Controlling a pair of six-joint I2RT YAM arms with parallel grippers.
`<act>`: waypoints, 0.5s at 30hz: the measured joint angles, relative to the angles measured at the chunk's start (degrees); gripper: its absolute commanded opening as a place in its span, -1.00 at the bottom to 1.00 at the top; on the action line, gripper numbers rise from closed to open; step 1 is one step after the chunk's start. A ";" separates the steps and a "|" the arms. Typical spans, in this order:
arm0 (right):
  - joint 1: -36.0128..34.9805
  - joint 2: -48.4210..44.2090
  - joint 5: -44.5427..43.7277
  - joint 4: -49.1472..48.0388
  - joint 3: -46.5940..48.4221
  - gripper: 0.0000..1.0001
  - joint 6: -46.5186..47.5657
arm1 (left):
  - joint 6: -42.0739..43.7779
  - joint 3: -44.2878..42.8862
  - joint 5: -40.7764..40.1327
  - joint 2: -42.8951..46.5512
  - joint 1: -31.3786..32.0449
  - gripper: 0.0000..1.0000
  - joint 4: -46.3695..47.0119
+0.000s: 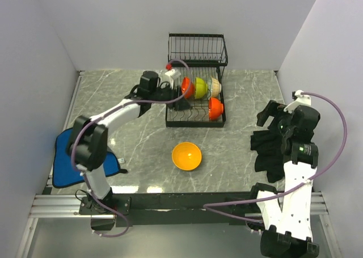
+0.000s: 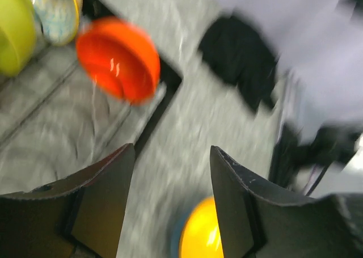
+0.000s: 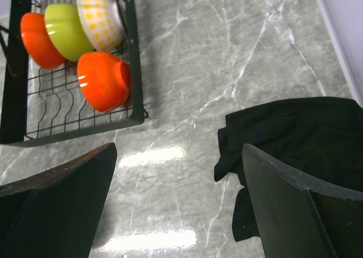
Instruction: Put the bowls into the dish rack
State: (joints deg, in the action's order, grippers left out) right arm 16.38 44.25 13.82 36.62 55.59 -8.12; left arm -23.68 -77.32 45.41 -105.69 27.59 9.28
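Note:
The black wire dish rack (image 1: 195,119) stands at the back of the table. Its lower tier holds a red-orange bowl (image 1: 187,87), a lime green bowl (image 1: 199,88), a cream patterned bowl (image 1: 215,87) and a second red-orange bowl (image 1: 215,108). An orange bowl (image 1: 186,156) sits upright on the table in front of the rack. No blue bowl shows. My left gripper (image 1: 180,102) is open and empty over the rack's left front; its blurred wrist view shows the red-orange bowl (image 2: 119,59) and the orange bowl (image 2: 204,232). My right gripper (image 1: 271,113) is open and empty at the right, above the table.
A blue folded cloth (image 1: 65,156) lies at the left edge under my left arm. A black cloth (image 1: 272,150) lies at the right, beneath my right gripper (image 3: 178,150). White walls close in the back and sides. The rack's upper shelf (image 1: 197,48) holds nothing.

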 measured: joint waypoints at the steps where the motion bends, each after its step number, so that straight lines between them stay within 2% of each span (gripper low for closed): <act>1: 0.00 -0.59 0.61 -0.22 -0.50 0.99 0.17 | 3.48 1.70 -0.15 2.27 -0.09 0.23 -2.82; 3: 0.00 -1.62 1.62 -0.26 -1.22 0.99 0.72 | 12.94 5.01 -0.26 6.84 0.33 0.25 -9.42; 4: 0.00 -2.27 2.29 -0.31 -1.55 0.99 1.57 | 17.53 6.45 -0.24 9.03 0.81 0.42 -12.98; 5: 0.00 -2.86 2.84 -0.26 -1.77 0.99 2.32 | 23.91 7.98 -0.31 11.65 1.60 0.43 -17.25; 10: 0.00 -6.71 5.68 -0.83 -3.45 0.99 6.34 | 49.77 15.69 -2.05 24.06 8.35 0.34 -33.00; 15: 0.00 -9.33 7.13 -0.76 -4.61 0.99 7.45 | 64.61 20.31 -5.90 29.92 15.67 0.31 -39.87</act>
State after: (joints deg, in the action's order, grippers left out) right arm 16.38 34.92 20.95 35.86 50.98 -0.67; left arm 40.93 -57.01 39.51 -75.77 43.27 -30.59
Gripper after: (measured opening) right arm 0.996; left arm 0.664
